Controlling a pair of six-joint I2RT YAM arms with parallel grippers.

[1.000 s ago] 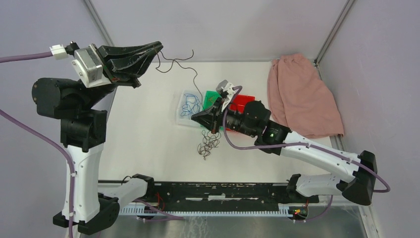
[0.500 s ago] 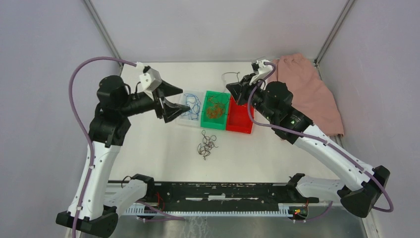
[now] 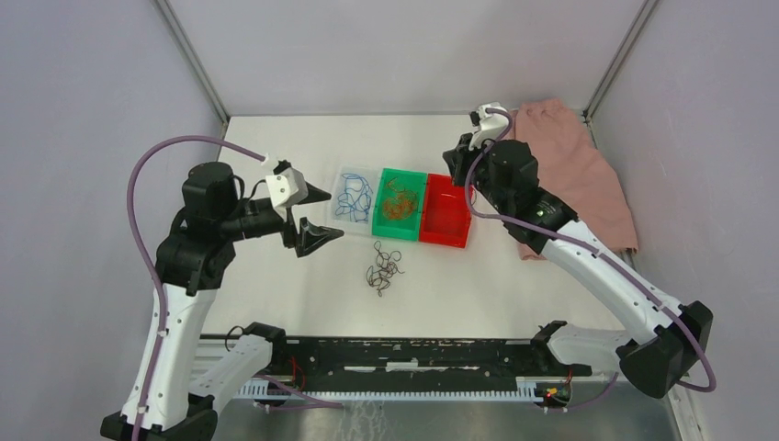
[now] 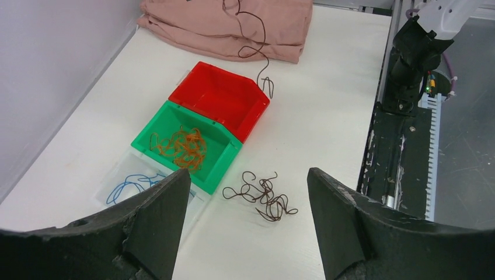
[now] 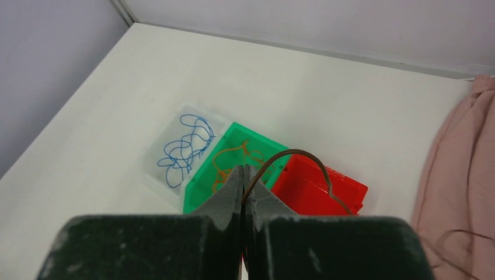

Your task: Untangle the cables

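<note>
Seen from above, the left fingers (image 3: 331, 213) stand spread wide with nothing between them, at centre-left of the frame, just beside the clear bin (image 3: 358, 219). Right of centre, higher up, the right fingers (image 5: 245, 178) are pressed together on a dark brown cable (image 5: 292, 153). In the right wrist view we see it arch up out of the tips and fall to the right over the red bin (image 3: 445, 220). In the left wrist view its lower end hangs by a corner of that bin; we cannot tell whether it touches the tabletop (image 3: 459, 294). Blue cables (image 3: 354, 195) lie in the clear bin and orange cables (image 3: 398, 199) in the green bin (image 3: 401, 172), the middle of the row. A dark tangle (image 3: 384, 268) lies loose on the tabletop just below the green bin, apart from it. A pink cloth (image 3: 560, 175) is heaped at upper right.
</note>
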